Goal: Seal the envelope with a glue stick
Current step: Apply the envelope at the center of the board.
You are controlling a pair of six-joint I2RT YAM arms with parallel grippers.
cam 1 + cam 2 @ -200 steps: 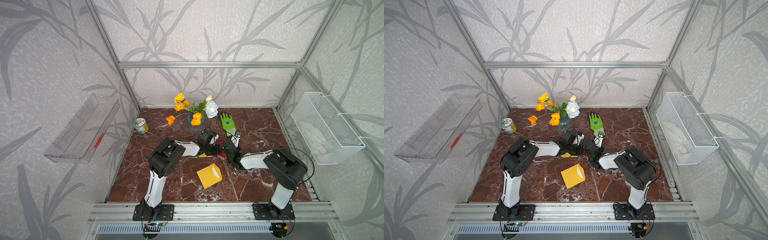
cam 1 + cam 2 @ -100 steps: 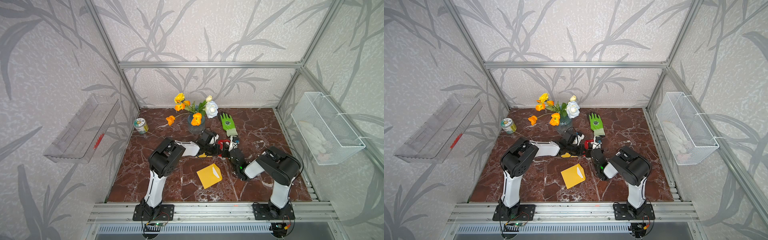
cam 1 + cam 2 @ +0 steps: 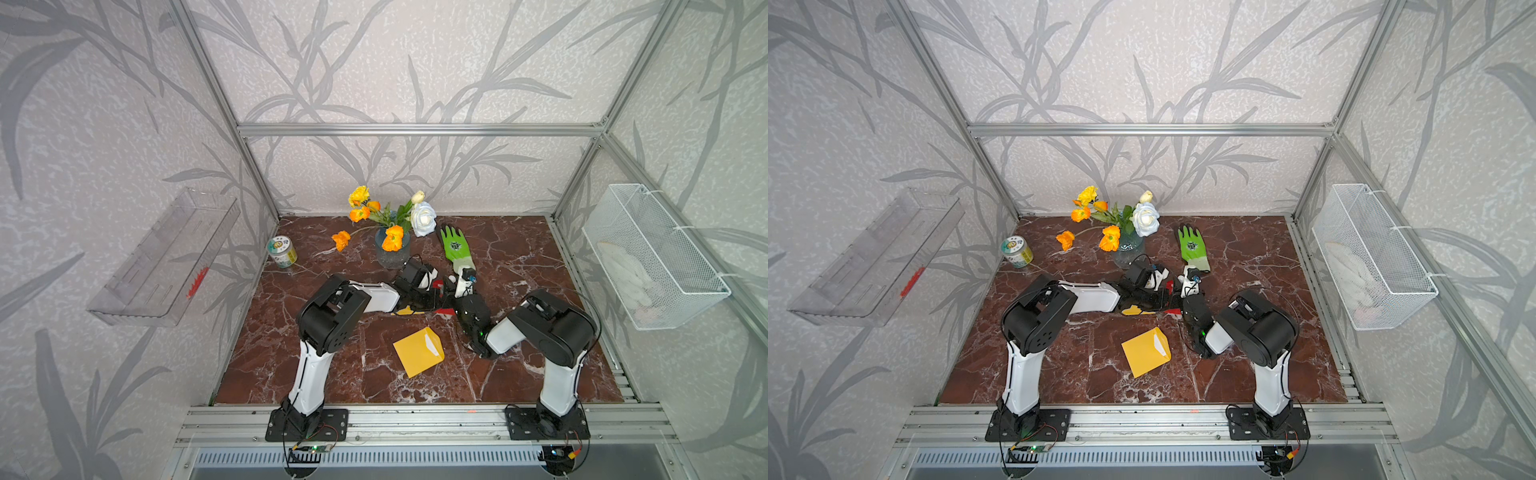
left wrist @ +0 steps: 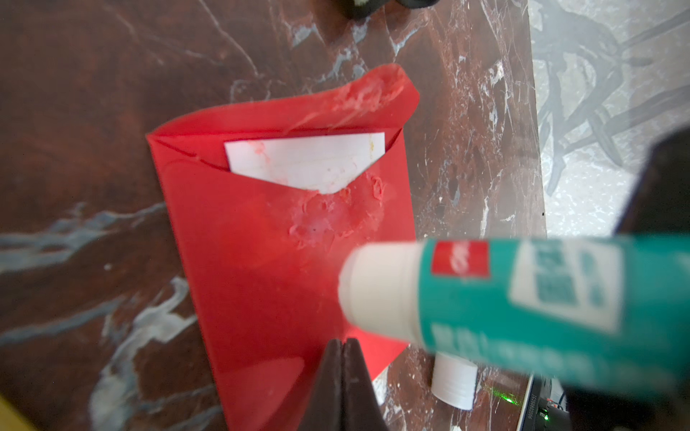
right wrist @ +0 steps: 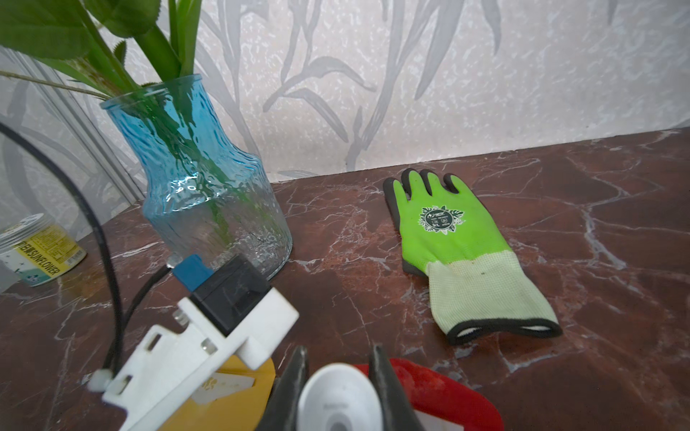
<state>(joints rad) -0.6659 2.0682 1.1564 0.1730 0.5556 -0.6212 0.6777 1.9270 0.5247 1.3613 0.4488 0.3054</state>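
Top views, arms: Your left arm reaches low across the marble table to the red envelope. Your right arm meets it there, wrist bent so its tip points at the back wall.
Top views, change: A second ago your right forearm lay stretched out low. Now its elbow stands higher and the forearm slopes down to the wrist. The left arm and the loose yellow envelope lie where they were.
Top views, behind the arms: green glove, flower vase, small can.
Left wrist, left gripper: Your left gripper has its fingers pressed together, tips down on the red envelope at the end away from the flap.
Left wrist, envelope: The flap is open and curled up, a white card shows in the pocket, and glue smears sit on the flap and under the opening.
Left wrist, glue stick: The glue stick, teal-labelled, has its cap off and its white end over the envelope just beside the smears. You cannot tell whether it touches.
Left wrist, cap: The white cap lies on the table beside the envelope's edge.
Right wrist, right gripper: Your right gripper is clamped on the glue stick, one finger on each side of its round white end.
Right wrist, beyond: A second yellow envelope lies under the left arm's white camera mount, with the vase and glove farther back.
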